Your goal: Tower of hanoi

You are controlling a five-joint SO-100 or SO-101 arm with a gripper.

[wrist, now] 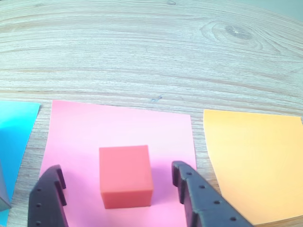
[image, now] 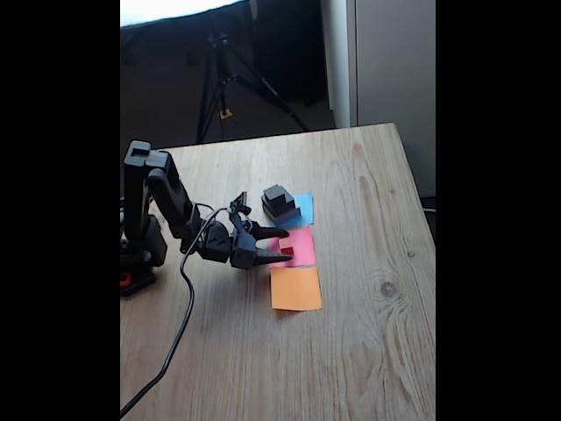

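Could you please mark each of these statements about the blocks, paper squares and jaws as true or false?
1. The red cube sits on the pink paper. True.
2. The jaws are clamped on the red cube. False: the gripper is open, with a gap on each side of the cube.
3. The dark blocks are stacked on the orange paper. False: they stand on the blue paper.
4. The orange paper is bare. True.
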